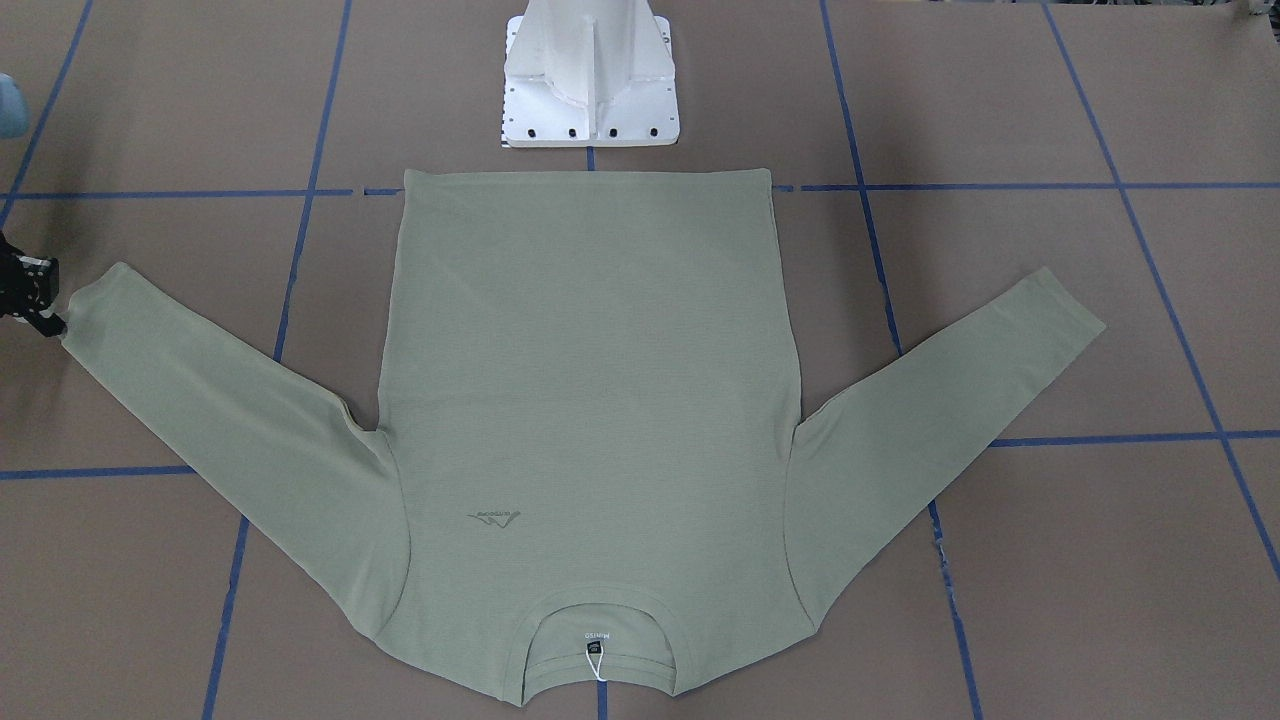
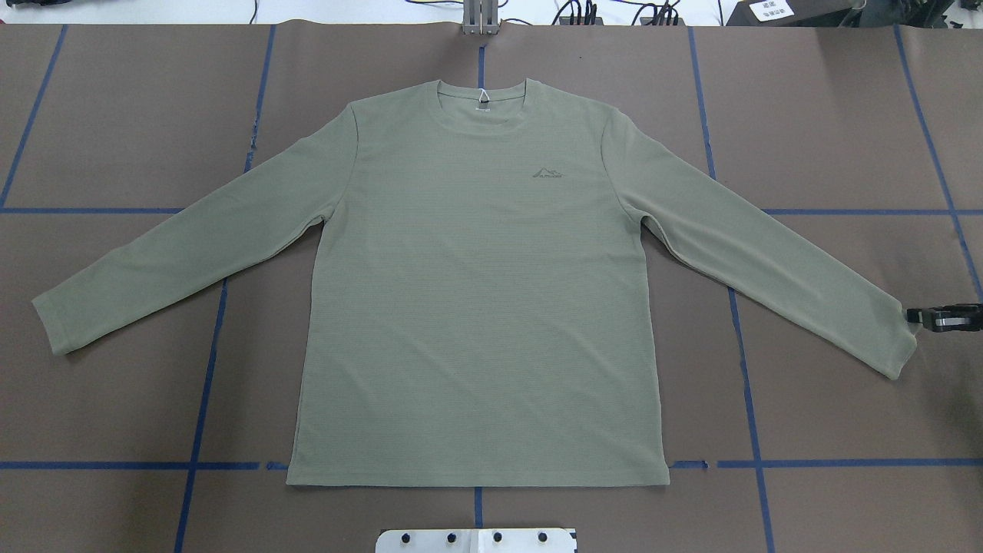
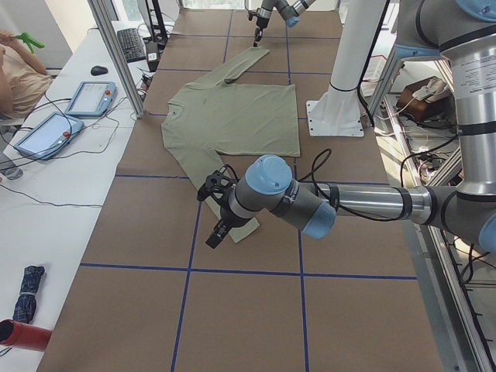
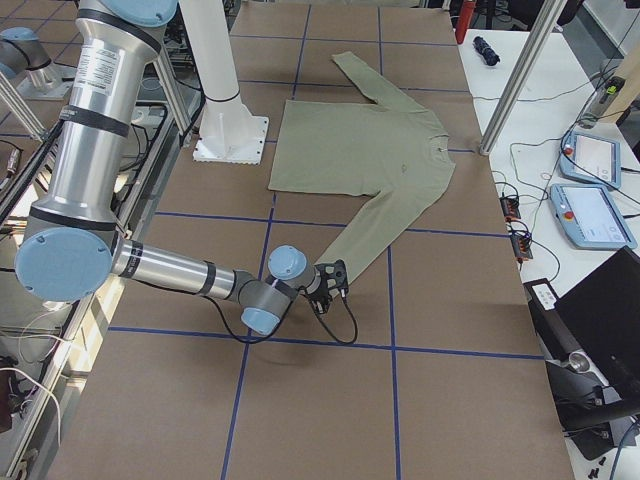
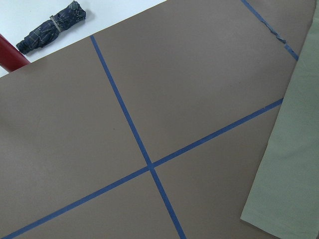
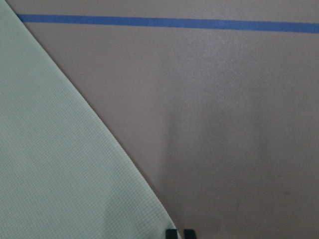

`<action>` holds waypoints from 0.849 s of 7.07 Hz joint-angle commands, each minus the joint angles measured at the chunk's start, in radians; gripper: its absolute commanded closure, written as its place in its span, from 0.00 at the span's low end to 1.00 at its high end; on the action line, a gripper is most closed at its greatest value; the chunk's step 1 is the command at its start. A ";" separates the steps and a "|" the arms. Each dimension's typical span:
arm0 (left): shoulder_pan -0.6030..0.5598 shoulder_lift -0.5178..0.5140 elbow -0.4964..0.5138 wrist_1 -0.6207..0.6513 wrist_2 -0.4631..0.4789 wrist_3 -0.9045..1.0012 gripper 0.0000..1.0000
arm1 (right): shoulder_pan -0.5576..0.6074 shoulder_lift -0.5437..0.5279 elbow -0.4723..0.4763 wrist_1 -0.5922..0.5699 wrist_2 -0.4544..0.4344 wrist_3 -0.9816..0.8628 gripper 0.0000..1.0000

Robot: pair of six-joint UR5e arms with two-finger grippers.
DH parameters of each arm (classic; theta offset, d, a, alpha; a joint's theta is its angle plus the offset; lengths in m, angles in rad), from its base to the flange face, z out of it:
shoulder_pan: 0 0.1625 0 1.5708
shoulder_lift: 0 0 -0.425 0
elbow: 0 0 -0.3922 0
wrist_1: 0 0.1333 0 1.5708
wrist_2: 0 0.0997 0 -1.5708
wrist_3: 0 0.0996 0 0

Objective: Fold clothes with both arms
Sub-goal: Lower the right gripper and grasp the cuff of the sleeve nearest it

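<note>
The right gripper (image 2: 914, 316) sits low over the table. Its black fingertips (image 6: 172, 233) are drawn almost together, with only a sliver between them, right at the end of one sleeve of the pale sage-green long-sleeved knit shirt (image 2: 476, 307). Whether any cloth is caught between them does not show. The left gripper (image 3: 221, 229) hangs over the end of the other sleeve (only the side camera catches it, so I cannot tell whether its fingers are apart or together).

The shirt lies flat and front up, with both sleeves angled outward. Its hem is near the white metal pedestal base (image 1: 590, 90) without touching it, and its round collar points away from the base.

Under it is a matte brown sheet covering the table (image 2: 845, 115), marked into large squares by blue tape lines (image 2: 115, 465).

Beside the table runs a long white bench (image 3: 54, 201) with two blue-edged tablets (image 3: 89, 97) on it. A folded dark-blue checked umbrella (image 5: 52, 27) lies next to a red cylinder (image 5: 7, 55). A person (image 3: 19, 74) sits at the bench's far end.
</note>
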 commanded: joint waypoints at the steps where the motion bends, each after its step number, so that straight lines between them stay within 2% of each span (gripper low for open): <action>1: 0.000 0.000 -0.001 0.000 0.000 0.000 0.00 | 0.004 -0.002 0.018 -0.009 0.003 0.000 1.00; 2: 0.000 0.000 -0.001 0.000 0.000 0.000 0.00 | 0.006 0.000 0.039 -0.026 0.009 -0.002 1.00; 3: 0.000 0.000 -0.001 0.000 0.000 0.000 0.00 | 0.024 0.001 0.099 -0.111 0.018 -0.002 1.00; 6: 0.001 -0.002 0.002 0.000 0.000 -0.002 0.00 | 0.058 0.030 0.462 -0.618 0.006 -0.009 1.00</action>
